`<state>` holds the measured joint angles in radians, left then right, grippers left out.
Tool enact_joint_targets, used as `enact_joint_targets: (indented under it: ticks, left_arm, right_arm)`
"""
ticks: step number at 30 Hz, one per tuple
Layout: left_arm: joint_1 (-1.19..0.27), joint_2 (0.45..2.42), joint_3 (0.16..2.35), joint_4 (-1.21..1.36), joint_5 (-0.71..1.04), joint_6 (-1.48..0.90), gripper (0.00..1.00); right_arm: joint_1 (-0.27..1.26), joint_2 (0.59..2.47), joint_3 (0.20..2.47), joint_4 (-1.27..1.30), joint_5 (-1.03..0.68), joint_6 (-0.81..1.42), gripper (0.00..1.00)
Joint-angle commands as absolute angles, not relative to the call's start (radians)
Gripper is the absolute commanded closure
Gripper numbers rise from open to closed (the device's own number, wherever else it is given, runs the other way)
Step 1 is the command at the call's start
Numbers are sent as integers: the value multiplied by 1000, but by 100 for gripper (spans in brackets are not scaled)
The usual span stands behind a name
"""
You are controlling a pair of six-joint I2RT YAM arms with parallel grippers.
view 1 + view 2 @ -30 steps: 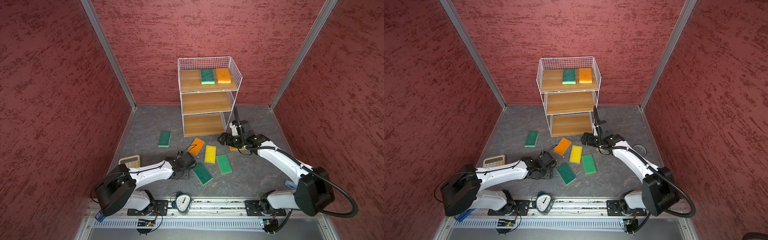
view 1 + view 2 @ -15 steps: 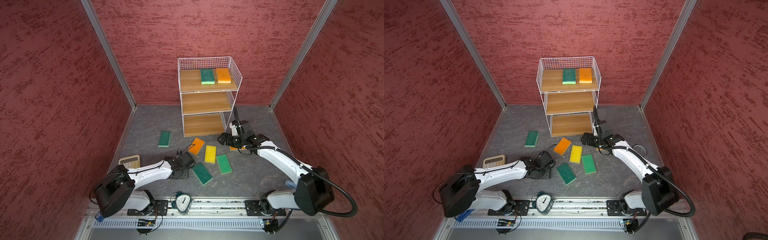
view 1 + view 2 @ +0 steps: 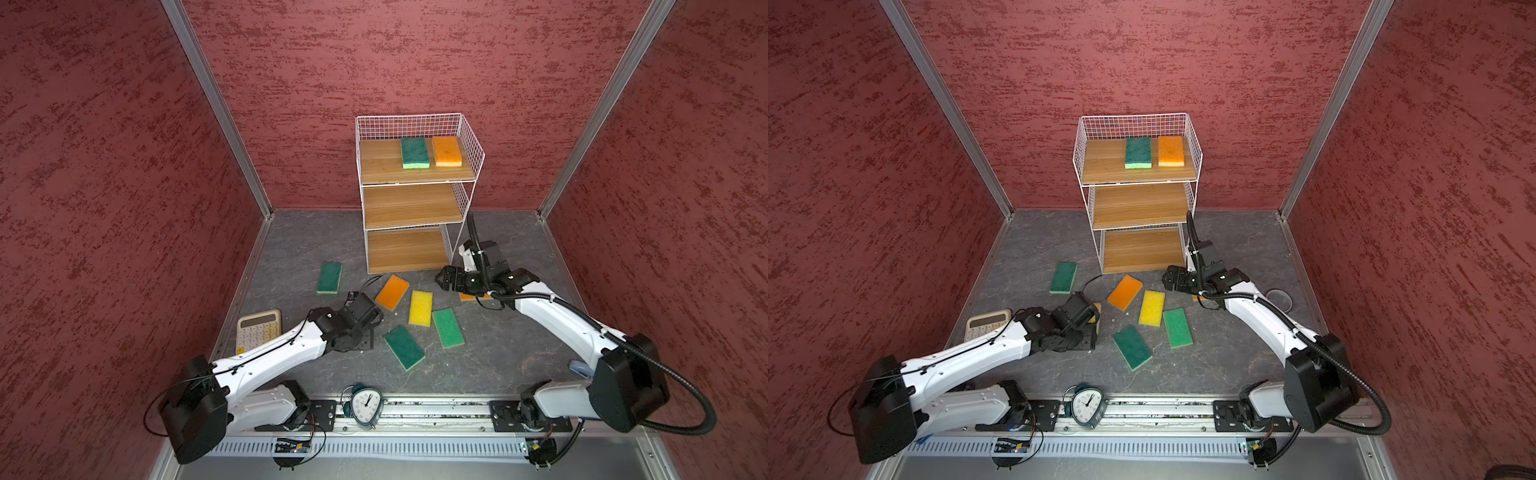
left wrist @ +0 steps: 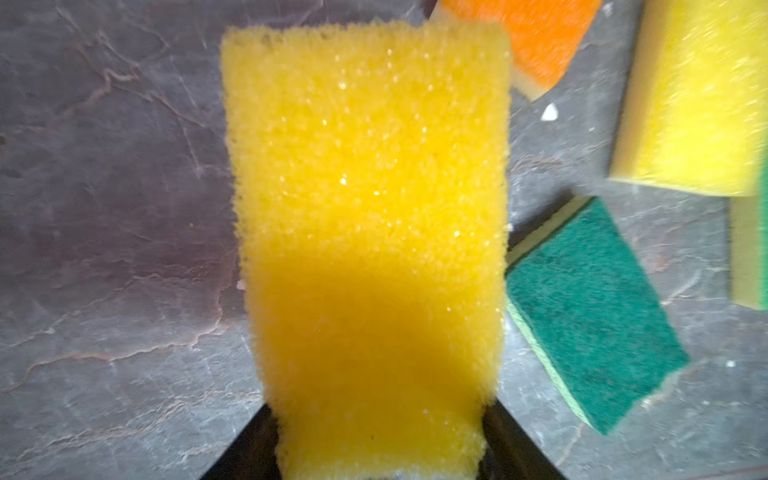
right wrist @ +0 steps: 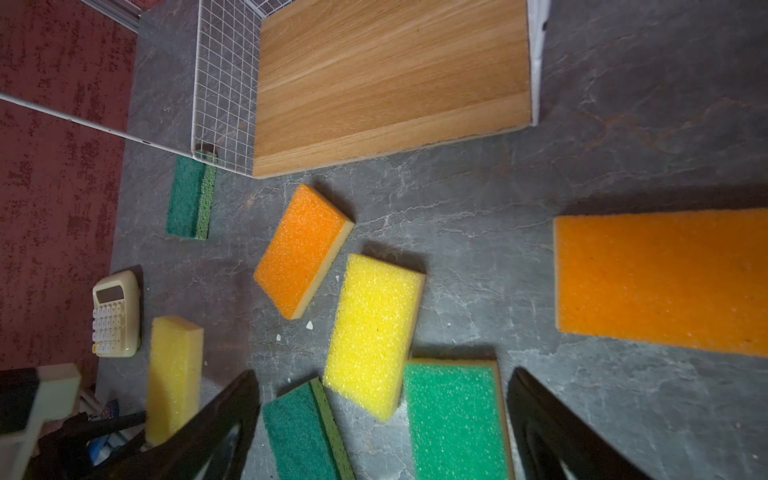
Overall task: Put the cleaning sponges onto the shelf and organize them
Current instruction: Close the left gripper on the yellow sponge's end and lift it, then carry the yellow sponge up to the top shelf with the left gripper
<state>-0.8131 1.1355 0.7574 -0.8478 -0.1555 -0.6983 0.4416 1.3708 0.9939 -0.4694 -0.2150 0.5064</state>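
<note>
- Left wrist view showed the left gripper [image 4: 376,424] with its fingers pressed on both long sides of a yellow sponge [image 4: 365,187], gripping it low over the grey floor [image 4: 104,208]; could not tell if it was lifted.
- Right gripper [image 3: 441,279] hung empty, fingers spread wide, just in front of the shelf [image 3: 411,203] near its right front corner.
- Shelf stood at the back wall. Its top board carried a dark green sponge [image 3: 414,153] and an orange sponge [image 3: 446,151], side by side, slightly apart.
- On the floor in front of the shelf lay a second orange sponge [image 3: 392,292], a second yellow sponge [image 3: 420,307] and a light green sponge [image 3: 448,327], close together.
- An angled dark green sponge [image 3: 404,347] lay nearer the front rail, between the arms.
- A lone dark green sponge [image 3: 329,277] lay left of the shelf's foot.
- A third orange sponge [image 5: 660,282] lay under the right wrist, mostly hidden in both top views.
- Calculator [image 3: 258,330] sat by the left wall beside the left arm; clock [image 3: 365,407] was on the front rail.
</note>
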Motion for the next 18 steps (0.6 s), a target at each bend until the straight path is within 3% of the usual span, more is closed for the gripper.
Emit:
enact_joint_targets:
  ticks: [1,9,18]
  left_arm:
    - [-811,1080,805,-948,-195,-679,37]
    - [-824,996,960,-1041,-260,-637,37]
    - [-835,1104,1253,-1135,-331,-531,37]
  right_arm:
    - [446,1341,1009,-474,-198,489,6]
    - [446,1339,1031,-490,-178,470,6]
    - [446,1286,1044,-511,-150,443,6]
